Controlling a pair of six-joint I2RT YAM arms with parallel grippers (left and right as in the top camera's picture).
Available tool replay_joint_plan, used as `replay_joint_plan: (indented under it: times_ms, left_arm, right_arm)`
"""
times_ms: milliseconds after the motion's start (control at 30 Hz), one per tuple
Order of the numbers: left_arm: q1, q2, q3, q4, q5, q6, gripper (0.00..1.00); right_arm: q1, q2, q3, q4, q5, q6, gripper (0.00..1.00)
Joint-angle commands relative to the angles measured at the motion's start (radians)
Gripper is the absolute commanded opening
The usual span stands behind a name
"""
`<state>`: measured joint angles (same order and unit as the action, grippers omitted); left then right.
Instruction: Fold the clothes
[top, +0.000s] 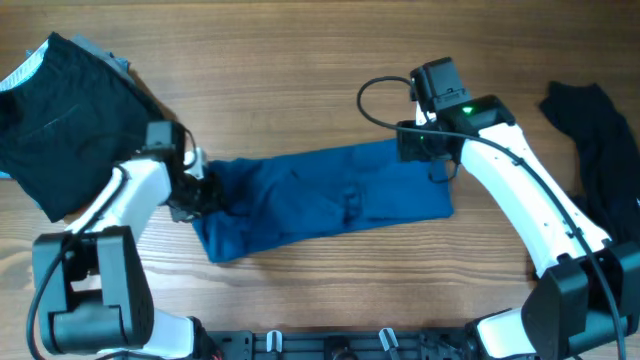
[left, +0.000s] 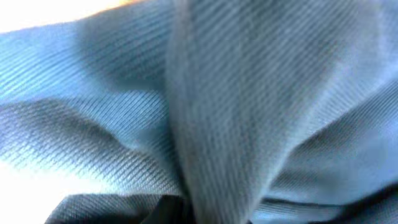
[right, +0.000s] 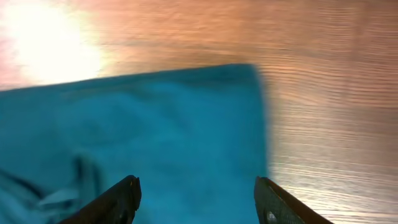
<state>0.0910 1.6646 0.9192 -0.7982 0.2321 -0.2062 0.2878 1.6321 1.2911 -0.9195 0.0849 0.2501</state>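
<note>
Blue garment (top: 320, 195) lies on the tabletop (top: 300, 60), stretched between my two end effectors. My right end effector (right: 199, 202) hovers over its end, fingers spread with nothing between them and the cloth's corner just ahead of them. My left end effector (top: 197, 190) is buried in bunched cloth at the opposite end. Whether it is pinching I cannot tell, since fabric fills that view. The knit looks light, limp and quick to crease, so I judge corners and hems the best holds.
</note>
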Motion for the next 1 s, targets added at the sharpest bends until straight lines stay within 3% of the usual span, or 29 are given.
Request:
replay_joint_plan:
  times_ms: [0, 133, 233, 300, 467, 567, 867, 900, 933, 967]
  left_arm:
    - [0.087, -0.018, 0.219, -0.128, -0.174, -0.014, 0.11]
    - [0.089, -0.018, 0.455, -0.323, -0.168, -0.042, 0.11]
    - [-0.039, -0.018, 0.518, -0.339, 0.1, -0.116, 0.11]
    - [-0.153, -0.016, 0.518, -0.283, 0.172, -0.178, 0.1]
    - [-0.505, 0.024, 0.518, -0.076, 0.139, -0.257, 0.13]
    - [-0.673, 0.108, 0.518, -0.038, 0.062, -0.282, 0.14]
    - [-0.778, 0.188, 0.518, 0.058, 0.063, -0.28, 0.17]
    - [-0.779, 0.188, 0.518, 0.06, 0.063, -0.28, 0.24]
    - [-0.779, 0.188, 0.518, 0.07, 0.08, -0.28, 0.49]
    - [-0.779, 0.188, 0.518, 0.09, 0.132, -0.258, 0.57]
  right_arm:
    - [-0.079, 0.002, 0.009, -0.003, 0.043, 0.012, 0.64]
    - [-0.198, 0.002, 0.009, -0.011, 0.042, -0.015, 0.64]
    - [-0.23, 0.002, 0.009, -0.016, 0.039, -0.016, 0.64]
    - [-0.229, 0.002, 0.009, -0.016, 0.038, -0.023, 0.64]
    - [-0.229, 0.002, 0.009, -0.017, 0.026, -0.04, 0.64]
    - [-0.229, 0.002, 0.009, -0.024, 0.027, -0.041, 0.64]
    - [-0.229, 0.002, 0.009, -0.027, -0.011, -0.042, 0.64]
    - [-0.229, 0.002, 0.009, -0.027, -0.023, -0.042, 0.64]
    - [-0.229, 0.002, 0.009, -0.026, -0.035, -0.042, 0.65]
    - [-0.229, 0.002, 0.009, -0.024, -0.043, -0.041, 0.67]
